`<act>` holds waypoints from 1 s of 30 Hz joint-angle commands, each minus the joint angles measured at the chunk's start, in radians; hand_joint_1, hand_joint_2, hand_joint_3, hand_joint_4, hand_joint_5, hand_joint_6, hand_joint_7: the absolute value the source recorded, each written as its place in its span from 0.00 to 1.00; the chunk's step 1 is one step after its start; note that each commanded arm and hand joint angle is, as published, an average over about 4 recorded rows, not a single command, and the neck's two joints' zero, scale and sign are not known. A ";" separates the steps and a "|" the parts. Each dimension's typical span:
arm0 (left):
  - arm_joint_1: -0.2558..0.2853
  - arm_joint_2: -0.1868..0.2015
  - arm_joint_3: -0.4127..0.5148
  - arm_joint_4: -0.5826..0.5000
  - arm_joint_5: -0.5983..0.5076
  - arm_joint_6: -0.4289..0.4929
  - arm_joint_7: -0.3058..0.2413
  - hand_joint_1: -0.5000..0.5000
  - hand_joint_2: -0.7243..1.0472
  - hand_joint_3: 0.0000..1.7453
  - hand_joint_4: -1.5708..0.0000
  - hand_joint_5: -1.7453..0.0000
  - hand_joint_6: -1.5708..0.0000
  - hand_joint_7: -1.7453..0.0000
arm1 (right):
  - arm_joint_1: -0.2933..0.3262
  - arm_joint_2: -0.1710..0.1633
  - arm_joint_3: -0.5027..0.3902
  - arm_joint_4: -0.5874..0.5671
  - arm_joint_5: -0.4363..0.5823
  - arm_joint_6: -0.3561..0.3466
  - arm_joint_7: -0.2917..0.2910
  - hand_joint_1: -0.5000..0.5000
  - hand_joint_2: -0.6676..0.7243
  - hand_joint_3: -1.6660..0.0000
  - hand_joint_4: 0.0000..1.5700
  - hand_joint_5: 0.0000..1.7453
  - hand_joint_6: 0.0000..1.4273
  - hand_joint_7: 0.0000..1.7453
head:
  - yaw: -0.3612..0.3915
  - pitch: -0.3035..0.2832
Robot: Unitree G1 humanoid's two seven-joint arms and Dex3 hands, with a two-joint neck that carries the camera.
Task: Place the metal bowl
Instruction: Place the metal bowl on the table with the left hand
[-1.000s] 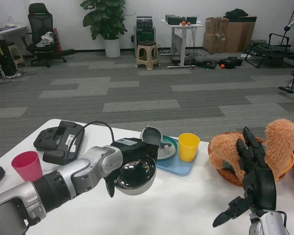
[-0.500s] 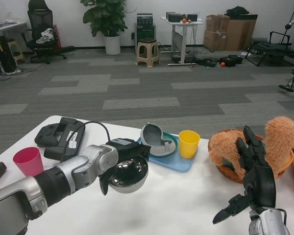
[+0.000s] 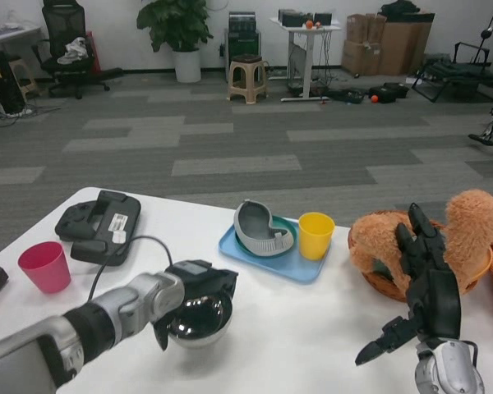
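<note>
The left hand [image 3: 189, 289] grips the metal bowl [image 3: 197, 318] from above, its black fingers curled over the far rim while the polished bowl hangs under the palm, low over the bare white table [image 3: 312, 345] in front of the robot; whether the base already touches the tabletop cannot be told from the head view. The step in hand looks like the set-down itself. To do it well, the bowl should come down level, mouth up, so the round base meets the table flat and does not rock or skid on the smooth surface. The fingers should let go only once the bowl bears its own weight, then lift straight up so they do not drag the rim. The spot lies near the blue tray [image 3: 275, 261], which holds a grey dish [image 3: 261, 230] and a yellow cup [image 3: 315, 235], and the arm's own black cable [image 3: 119, 253] loops close by the forearm, so a sideways sweep is best avoided. The right hand [image 3: 423, 291] waits with fingers spread, holding nothing, in front of the wicker basket [image 3: 378, 283] with the plush toy [image 3: 468, 234]. A pink cup [image 3: 44, 267] stands well apart to the left.
</note>
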 commanded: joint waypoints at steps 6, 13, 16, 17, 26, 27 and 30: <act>0.082 -0.093 0.171 0.136 0.151 -0.124 0.128 0.00 0.80 1.00 0.45 0.00 0.61 0.04 | 0.001 -0.009 0.000 -0.019 0.000 0.002 -0.004 0.58 1.00 1.00 0.00 0.00 0.00 0.08 | 0.013 0.008; 0.088 -0.121 0.206 0.176 0.159 -0.133 0.141 0.00 0.78 1.00 0.61 0.00 0.64 0.06 | 0.001 -0.007 -0.001 -0.013 0.002 0.002 -0.004 0.58 1.00 1.00 0.00 0.00 0.00 0.08 | 0.011 0.000; 0.097 -0.122 0.226 0.175 0.168 -0.156 0.141 0.00 0.85 1.00 0.90 0.03 0.78 0.16 | 0.001 -0.005 -0.002 -0.006 0.003 0.002 -0.004 0.58 1.00 1.00 0.00 0.00 0.00 0.08 | 0.007 -0.011; 0.100 -0.122 0.238 0.174 0.172 -0.163 0.141 0.00 0.88 1.00 0.97 0.06 0.83 0.21 | 0.001 -0.004 -0.002 -0.005 0.003 0.002 -0.004 0.58 1.00 1.00 0.00 0.00 0.00 0.08 | 0.007 -0.014; 0.106 -0.114 0.276 0.163 0.185 -0.171 0.134 0.02 1.00 1.00 1.00 0.85 1.00 0.66 | 0.001 0.001 -0.002 0.002 0.006 0.004 -0.004 0.59 1.00 1.00 0.00 0.00 0.00 0.08 | 0.009 -0.032; 0.105 -0.113 0.281 0.164 0.184 -0.171 0.130 0.02 1.00 1.00 1.00 0.91 1.00 0.70 | 0.001 0.001 -0.002 0.002 0.006 0.004 -0.004 0.58 1.00 1.00 0.00 0.00 0.00 0.08 | 0.009 -0.034; 0.107 -0.111 0.293 0.161 0.177 -0.170 0.109 0.02 1.00 0.59 1.00 0.97 1.00 0.82 | 0.001 0.002 -0.003 0.004 0.006 0.006 -0.004 0.58 1.00 1.00 0.00 0.00 0.00 0.08 | 0.005 -0.036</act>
